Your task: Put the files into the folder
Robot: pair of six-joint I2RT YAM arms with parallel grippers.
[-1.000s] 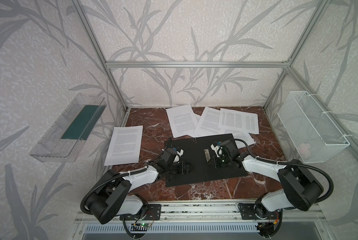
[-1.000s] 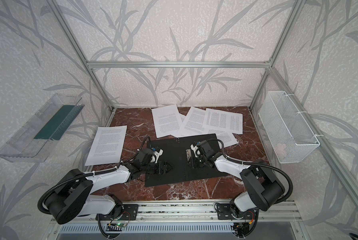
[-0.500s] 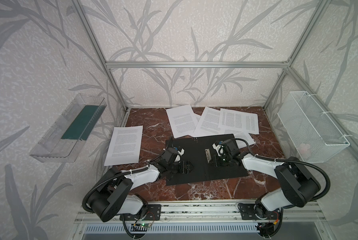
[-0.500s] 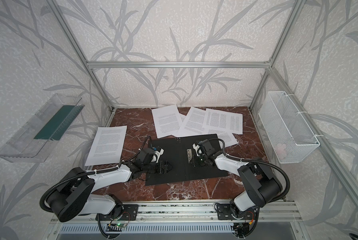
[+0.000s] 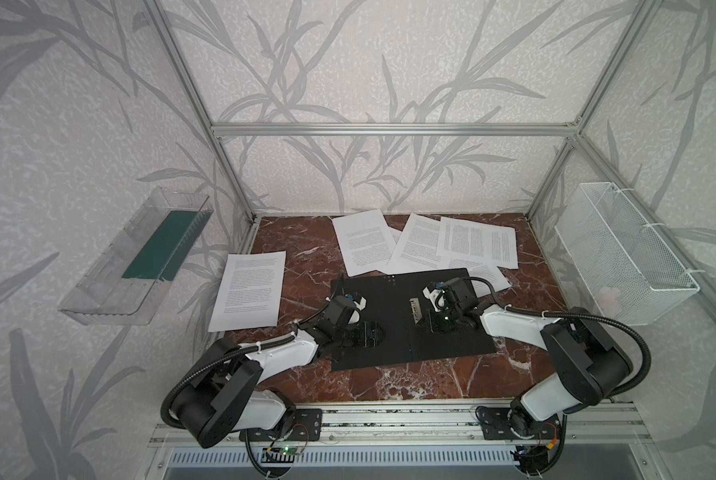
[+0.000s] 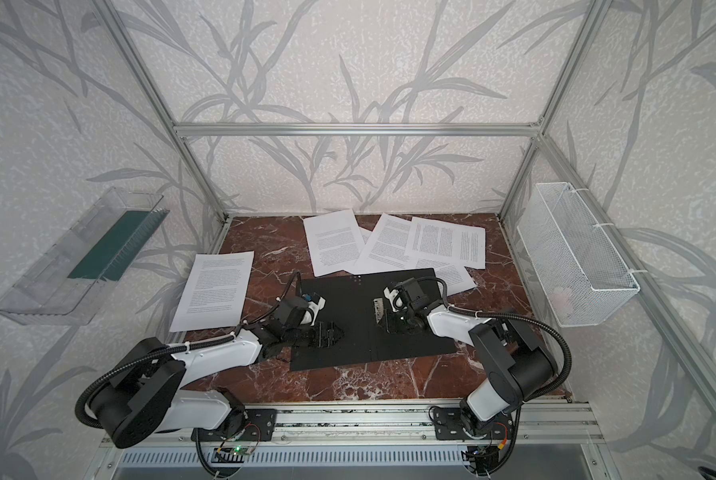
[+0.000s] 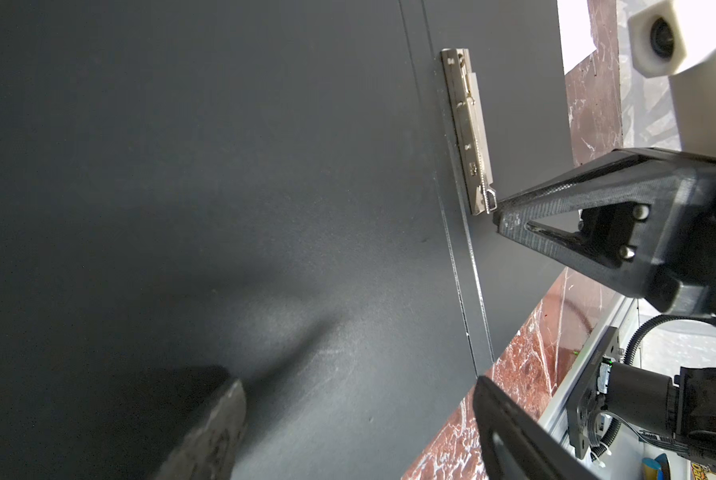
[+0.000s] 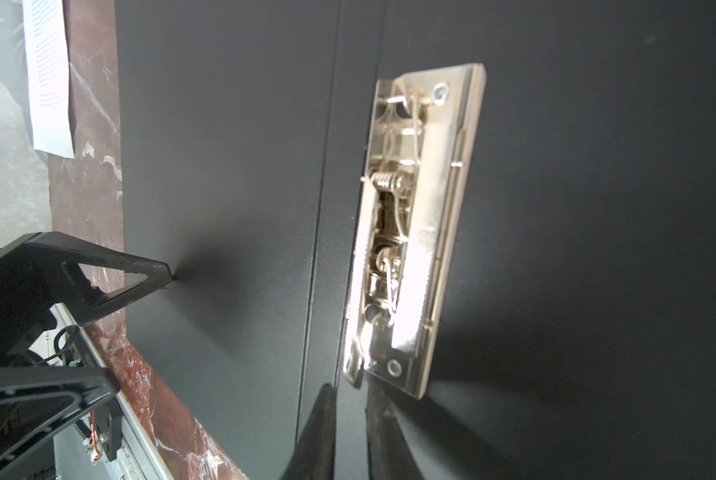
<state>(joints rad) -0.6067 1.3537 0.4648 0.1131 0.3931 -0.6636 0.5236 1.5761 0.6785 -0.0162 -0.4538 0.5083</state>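
Partly overlapped files (image 5: 416,245), open black folder (image 5: 393,307)

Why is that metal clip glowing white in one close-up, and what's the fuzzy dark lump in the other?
Right wrist view: light glares off the metal clip, washing out part of it. Left wrist view: the lump is a jaw of the left gripper, too close to focus.

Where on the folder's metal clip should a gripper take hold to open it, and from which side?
Grip the lever's free end, the thin tab at the end of the clip bar nearest the robot. Come from that near side, along the bar, a finger each side: the rest sits low on the folder, likely offering no purchase.
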